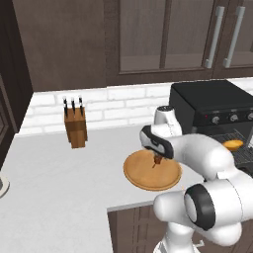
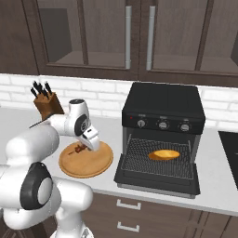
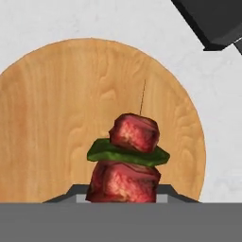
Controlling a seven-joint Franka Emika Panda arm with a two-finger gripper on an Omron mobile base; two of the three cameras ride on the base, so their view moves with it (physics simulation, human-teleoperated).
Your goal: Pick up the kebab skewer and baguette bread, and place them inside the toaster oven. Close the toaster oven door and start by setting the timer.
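Here the kebab skewer (image 3: 126, 158) sits between the gripper (image 3: 124, 196) jaws

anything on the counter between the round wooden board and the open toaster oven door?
Nothing: in the right base view a bare strip of counter separates the round wooden board from the toaster oven door. The baguette bread lies on the rack.

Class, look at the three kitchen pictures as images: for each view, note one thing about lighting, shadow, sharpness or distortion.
Left base view: flat, even light, with the kebab skewer small and soft-edged on the wooden board. Right base view: the baguette bread glows brightly against the dark toaster oven. Hand view: close and sharp, no glare, skewer chunks looming large.
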